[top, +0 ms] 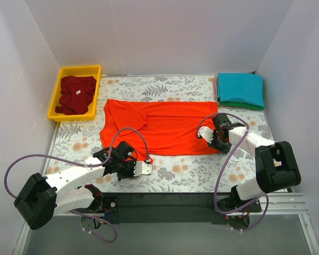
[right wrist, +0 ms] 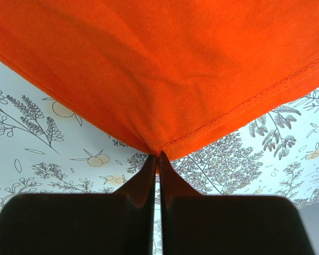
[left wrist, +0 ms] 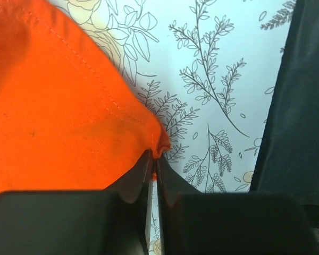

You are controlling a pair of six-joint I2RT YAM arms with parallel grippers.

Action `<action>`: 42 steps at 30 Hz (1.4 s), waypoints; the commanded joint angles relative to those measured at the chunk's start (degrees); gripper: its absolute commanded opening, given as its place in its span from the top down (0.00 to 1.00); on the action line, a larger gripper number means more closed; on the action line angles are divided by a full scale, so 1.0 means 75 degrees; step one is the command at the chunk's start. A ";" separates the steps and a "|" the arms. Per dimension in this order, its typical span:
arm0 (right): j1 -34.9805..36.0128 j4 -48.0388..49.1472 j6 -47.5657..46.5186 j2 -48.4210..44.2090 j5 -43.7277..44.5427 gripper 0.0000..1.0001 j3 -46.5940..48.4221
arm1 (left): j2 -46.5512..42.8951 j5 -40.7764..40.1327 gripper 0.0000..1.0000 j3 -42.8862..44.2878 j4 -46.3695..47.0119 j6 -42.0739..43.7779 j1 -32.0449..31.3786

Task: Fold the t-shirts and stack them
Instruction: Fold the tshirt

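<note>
The orange-red t-shirt [top: 159, 127] lies spread flat across the middle of the floral cloth. My left gripper [top: 147, 162] is at its near-left corner, shut on that corner; the left wrist view shows the cloth [left wrist: 58, 106] pinched between the jaws of the gripper [left wrist: 154, 156]. My right gripper [top: 210, 136] is shut on the shirt's near-right corner, where the hemmed cloth [right wrist: 165, 64] runs into the closed tips of the gripper [right wrist: 158, 155]. A maroon t-shirt [top: 77, 93] lies crumpled in the bin. A folded teal t-shirt [top: 240, 87] rests on a folded green one [top: 244, 105] at the back right.
The yellow bin [top: 57, 98] stands at the back left. White walls close in the floral table cloth [top: 186, 170] on three sides. A black base plate [top: 159, 204] runs along the near edge, and its dark edge [left wrist: 292, 106] shows in the left wrist view.
</note>
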 commanded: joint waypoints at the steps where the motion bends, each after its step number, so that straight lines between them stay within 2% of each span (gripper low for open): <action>1: -0.0005 -0.0215 0.0079 0.0087 -0.0161 0.99 0.0100 | 0.0236 -0.0225 1.00 -0.0047 -0.0187 -0.0345 -0.0023; 9: -0.0016 -0.0625 -0.0015 -0.0498 -0.0102 0.99 0.0088 | -0.0958 0.0197 1.00 0.1312 -0.2447 -0.0804 0.0012; 15: -0.0016 -0.0988 -0.0167 -0.1330 0.0015 0.99 -0.0122 | -0.1803 0.0185 1.00 0.1488 -0.3070 -0.1120 0.0036; 19: -0.0028 -0.1421 -0.0308 -0.1892 -0.0008 0.99 -0.0287 | -0.1932 0.0490 1.00 0.2144 -0.3563 -0.1659 0.0141; 25: -0.0133 -0.1680 -0.0518 -0.2596 -0.0090 0.99 -0.0276 | -0.1687 0.0409 1.00 0.3421 -0.4033 -0.1929 0.0223; 32: -0.0520 -0.1692 -0.0718 -0.2071 -0.0465 0.99 0.0368 | -0.1101 -0.0131 1.00 0.4066 -0.3541 -0.1591 0.0632; 35: -0.0637 -0.1715 -0.0846 -0.1801 -0.0559 0.99 0.0708 | -0.0634 -0.0003 1.00 0.4558 -0.3353 -0.1286 0.1252; 38: -0.0754 -0.1704 -0.1069 -0.1578 -0.0571 0.99 0.0919 | -0.0072 0.0478 1.00 0.5121 -0.3493 -0.0677 0.2282; 42: -0.0860 -0.1715 -0.1140 -0.1132 -0.0665 0.99 0.1399 | 0.0445 0.0689 1.00 0.5403 -0.3354 -0.0242 0.2683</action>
